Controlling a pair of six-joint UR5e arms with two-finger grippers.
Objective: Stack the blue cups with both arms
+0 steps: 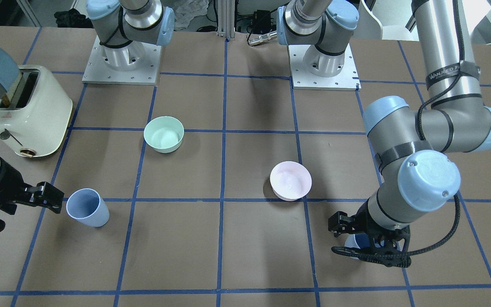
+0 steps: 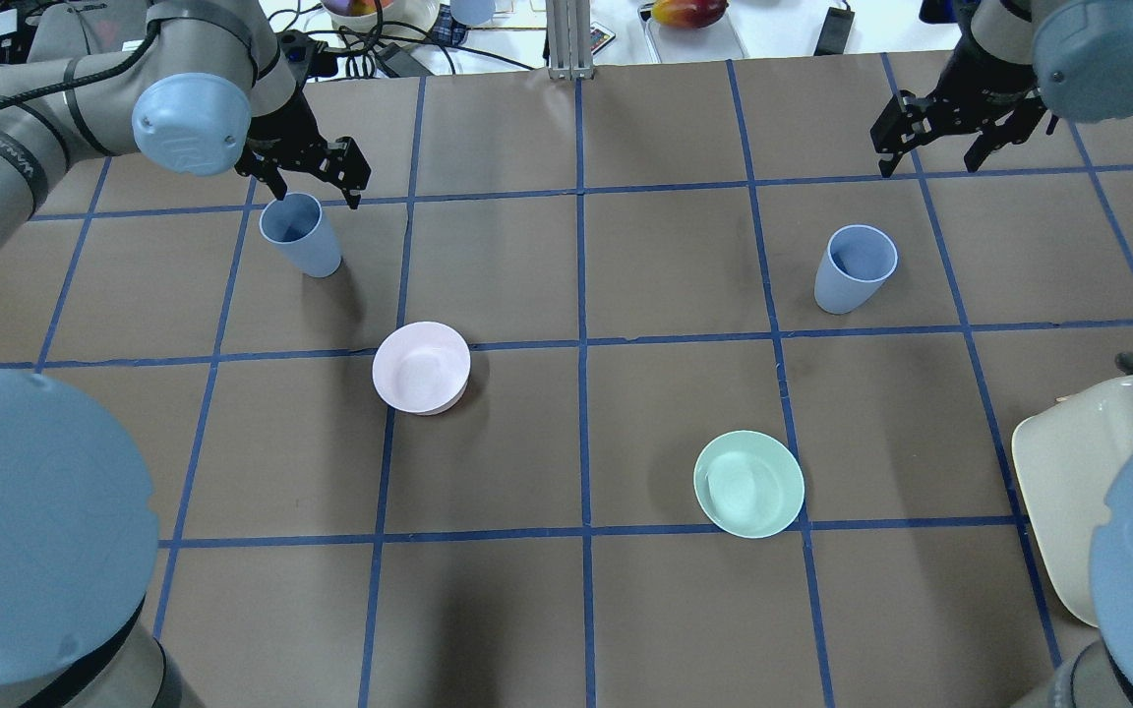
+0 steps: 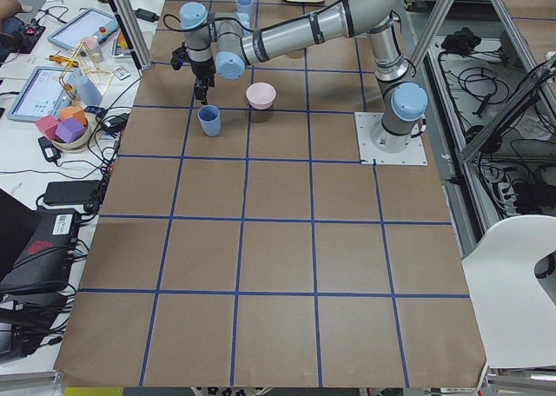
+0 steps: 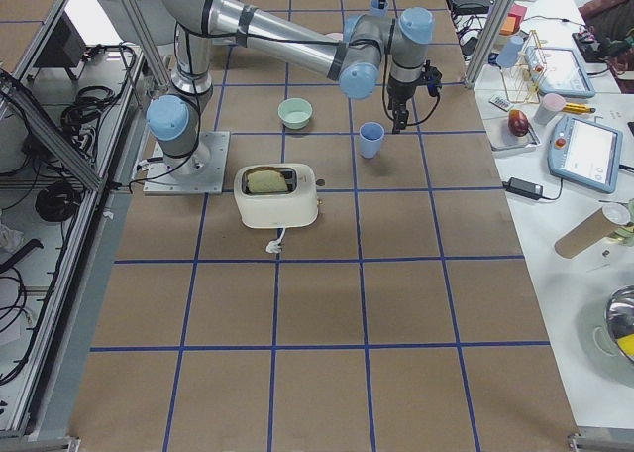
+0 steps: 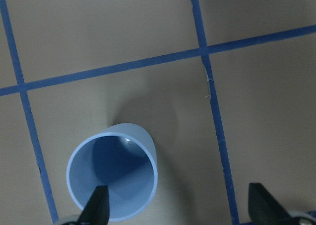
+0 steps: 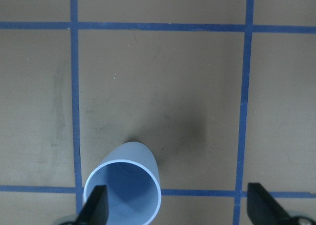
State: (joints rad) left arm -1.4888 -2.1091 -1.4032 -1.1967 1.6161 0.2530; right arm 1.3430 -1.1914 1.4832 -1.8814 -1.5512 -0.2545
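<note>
Brown gridded table (image 2: 675, 265): your left gripper (image 2: 314, 185), spread wide, has one blue cup (image 2: 299, 234) at 6 o'clock; right gripper (image 2: 932, 138), likewise spread, other blue cup (image 2: 857, 267) at 7 o'clock.

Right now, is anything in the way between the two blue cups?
No. The table between the left cup and the right cup looks bare. The pink bowl and green bowl sit off that line, nearer the robot.

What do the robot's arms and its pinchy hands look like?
The left arm and right arm are shiny silver-grey tubes with round light-blue caps at the joints. A black cable runs along the left arm, held by black straps. The left gripper and right gripper are black with two fingers each.
</note>
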